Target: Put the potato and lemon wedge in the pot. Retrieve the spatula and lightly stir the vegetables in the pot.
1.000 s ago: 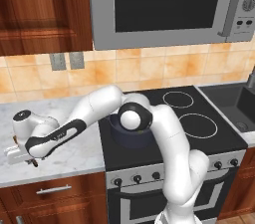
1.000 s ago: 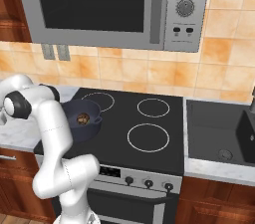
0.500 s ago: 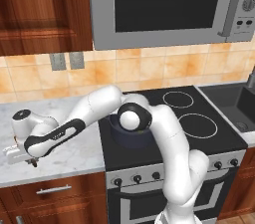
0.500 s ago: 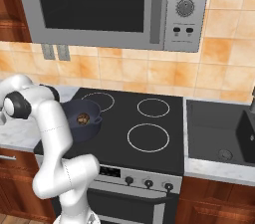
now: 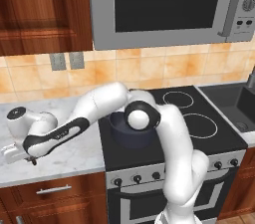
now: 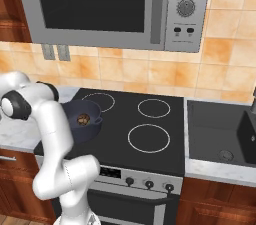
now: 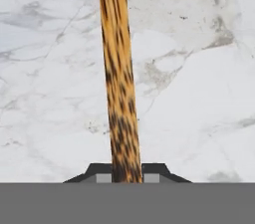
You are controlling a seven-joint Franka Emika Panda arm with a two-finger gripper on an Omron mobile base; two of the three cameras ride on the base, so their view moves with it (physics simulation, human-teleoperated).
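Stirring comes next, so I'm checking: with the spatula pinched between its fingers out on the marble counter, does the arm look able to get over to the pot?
Probably yes. The gripper is shut on the spatula, low over the counter. The pot stands open on the nearest burner, and nothing visible stands between.

White marble counter (image 5: 74, 153) bears spatula (image 7: 118, 83), seemingly lying flat; black stovetop (image 6: 150, 134) bears pot (image 6: 85, 121).

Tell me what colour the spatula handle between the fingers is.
Orange-brown with dark mottled streaks; the spatula shows best in the hand view.
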